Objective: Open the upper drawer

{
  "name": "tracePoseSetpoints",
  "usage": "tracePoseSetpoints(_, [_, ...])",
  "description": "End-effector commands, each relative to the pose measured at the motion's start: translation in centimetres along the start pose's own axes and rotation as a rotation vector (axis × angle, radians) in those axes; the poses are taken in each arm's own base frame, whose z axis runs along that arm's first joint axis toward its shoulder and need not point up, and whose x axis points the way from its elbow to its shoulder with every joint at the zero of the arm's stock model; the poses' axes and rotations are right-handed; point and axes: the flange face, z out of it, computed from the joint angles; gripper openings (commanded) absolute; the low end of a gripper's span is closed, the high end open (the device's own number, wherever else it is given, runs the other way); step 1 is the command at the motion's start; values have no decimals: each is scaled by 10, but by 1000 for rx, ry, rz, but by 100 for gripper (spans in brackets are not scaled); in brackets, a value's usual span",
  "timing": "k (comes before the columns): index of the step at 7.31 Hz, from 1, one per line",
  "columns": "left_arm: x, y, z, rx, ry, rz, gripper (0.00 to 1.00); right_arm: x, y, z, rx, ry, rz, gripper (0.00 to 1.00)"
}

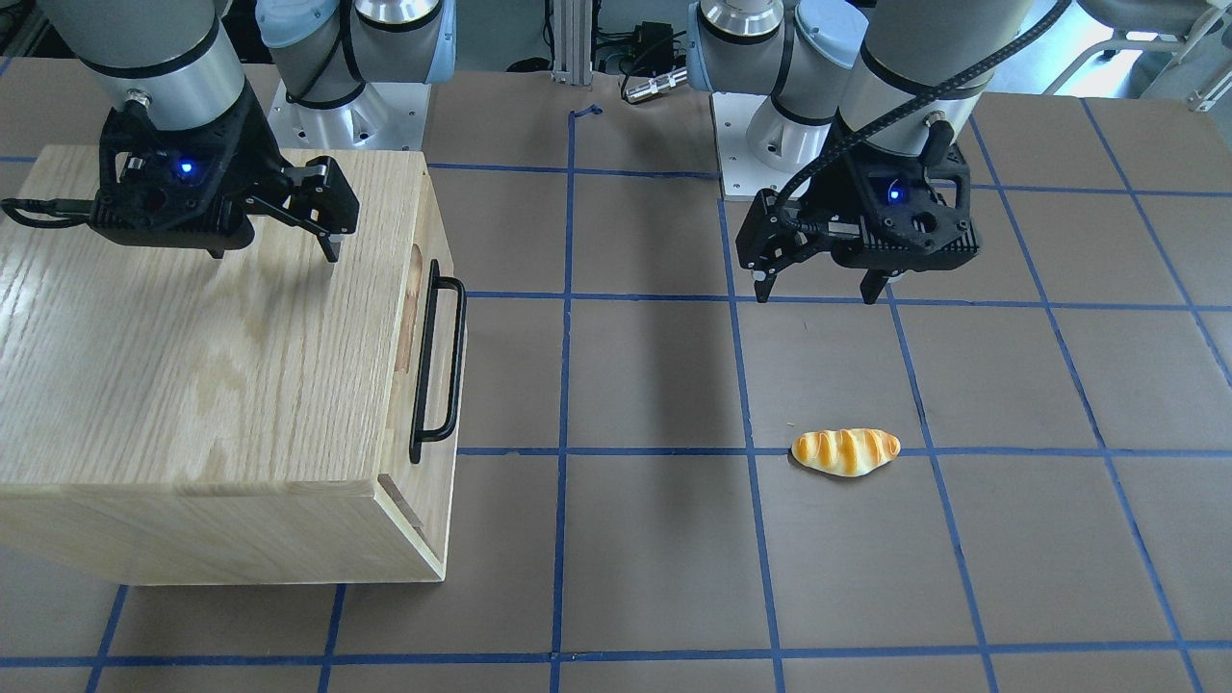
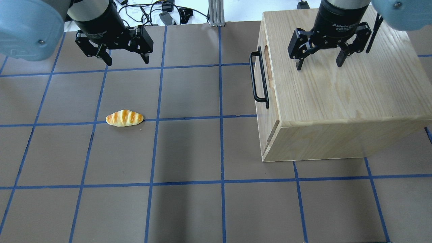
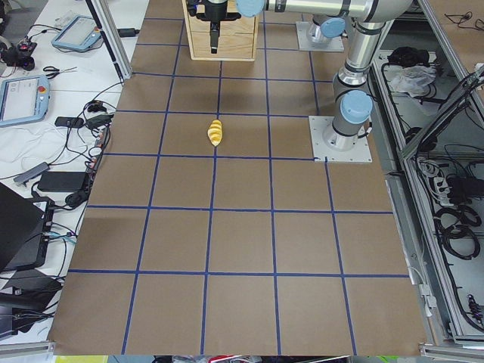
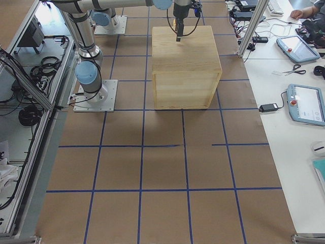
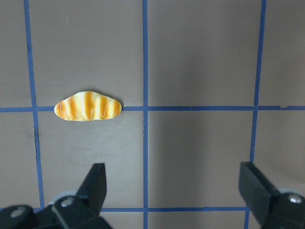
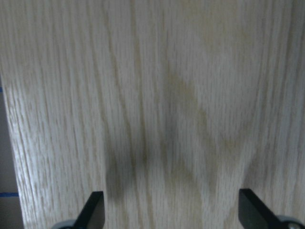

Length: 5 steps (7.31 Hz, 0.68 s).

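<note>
The upper drawer (image 2: 272, 111) is the top light-oak panel on the cabinet's front and sits flush with it. Its long black bar handle (image 2: 259, 79) faces the table's middle. In the front-facing view the drawer (image 1: 400, 423) and handle (image 1: 438, 361) show on the left. My right gripper (image 2: 319, 65) is open and empty, hovering over the cabinet's top, behind the handle; it also shows in the front-facing view (image 1: 274, 252). My left gripper (image 2: 127, 61) is open and empty over bare table, far from the drawer.
The oak cabinet box (image 2: 337, 94) stands on the robot's right side of the table. A toy bread roll (image 2: 124, 118) lies on the brown mat below the left gripper and shows in the left wrist view (image 5: 87, 106). Blue tape lines grid the mat.
</note>
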Motion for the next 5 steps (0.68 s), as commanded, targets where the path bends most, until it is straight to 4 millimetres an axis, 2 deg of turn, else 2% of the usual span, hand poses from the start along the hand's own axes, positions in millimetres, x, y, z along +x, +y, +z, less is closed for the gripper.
tracePoseSetpoints(1, [10,-8,9,-9,64,-59,100,0,0,0,0,0,0,100])
tracePoseSetpoints(2, [33,-23,24,22,166,-120,100,0,0,0,0,0,-1,100])
tracePoseSetpoints(3, [65,-31,41,23,253,-140,100,1,0,0,0,0,2,100])
tracePoseSetpoints(5, [127,-30,74,11,311,-113,100,0,0,0,0,0,0,100])
